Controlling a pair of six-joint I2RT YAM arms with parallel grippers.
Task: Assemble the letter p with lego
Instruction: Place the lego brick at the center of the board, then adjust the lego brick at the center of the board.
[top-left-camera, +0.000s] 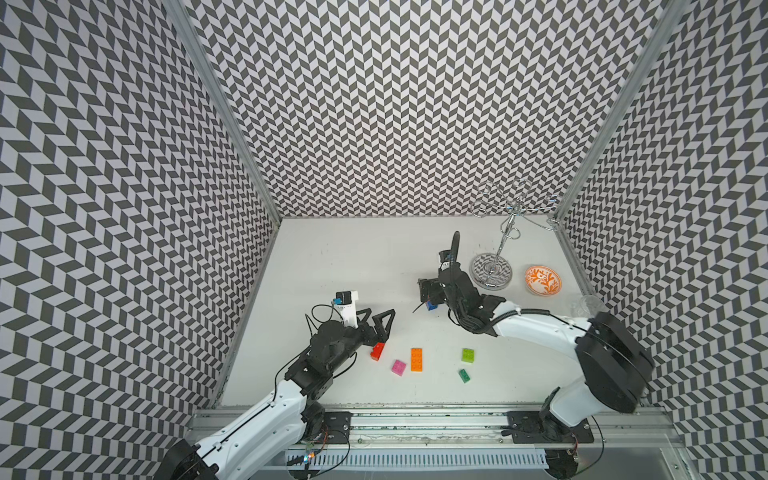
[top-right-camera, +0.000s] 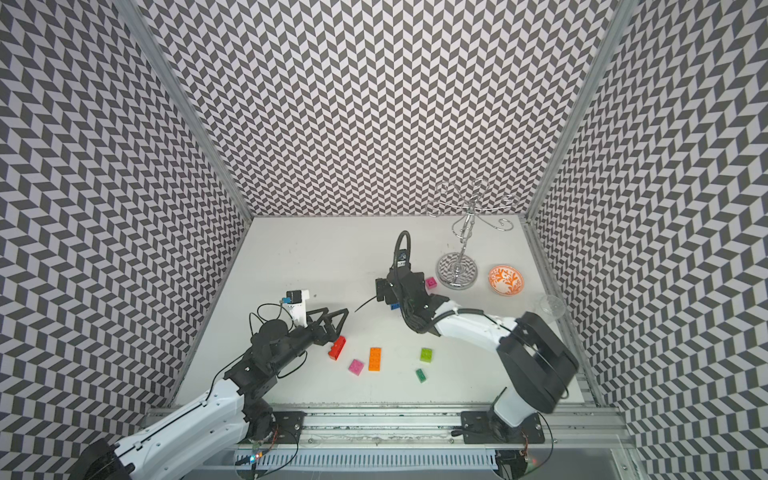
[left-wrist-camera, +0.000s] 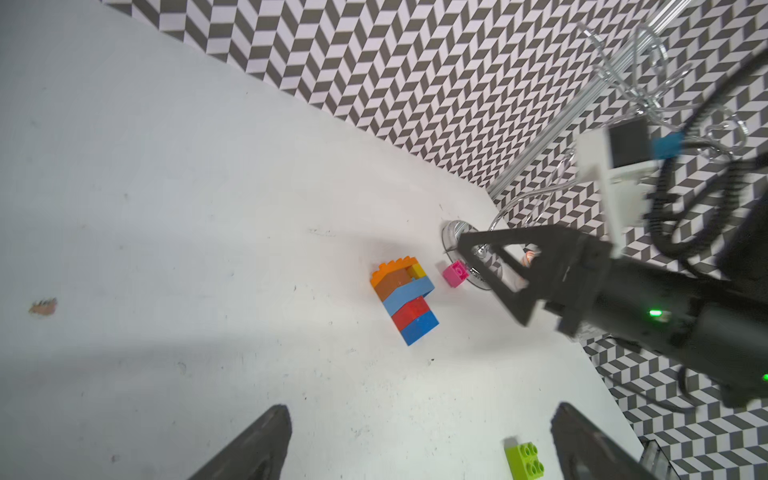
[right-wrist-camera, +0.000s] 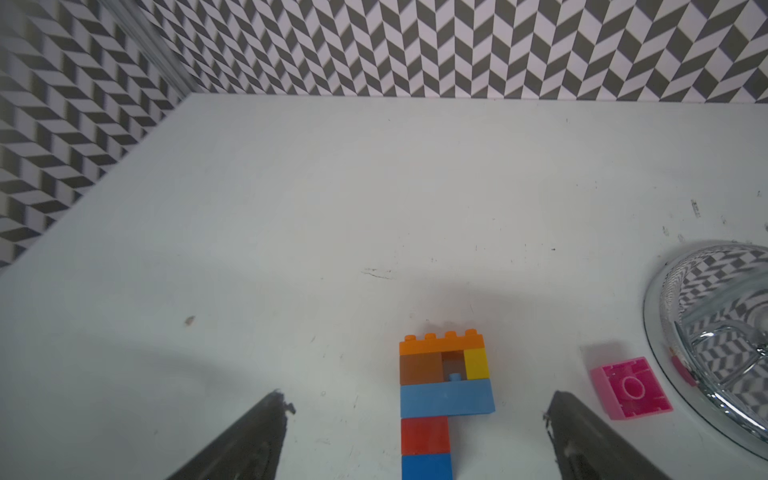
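Observation:
The lego letter (right-wrist-camera: 444, 395) lies flat on the table: an orange bar, brown and yellow bricks, a light blue bar, then red and blue for the stem. My right gripper (right-wrist-camera: 417, 401) hovers over it, open, its fingers well clear on both sides. In both top views that arm hides all but the blue end (top-left-camera: 432, 306). My left gripper (left-wrist-camera: 422, 413) is open and empty over bare table, beside a loose red brick (top-left-camera: 377, 351). Loose pink (top-left-camera: 399, 367), orange (top-left-camera: 417, 359), lime (top-left-camera: 468, 354) and green (top-left-camera: 464, 375) bricks lie nearer the front.
An upturned pink brick (right-wrist-camera: 631, 388) rests against the chrome stand's round base (top-left-camera: 491, 270). An orange-and-white bowl (top-left-camera: 542, 280) and a clear glass (top-left-camera: 588, 305) stand by the right wall. Patterned walls close in three sides.

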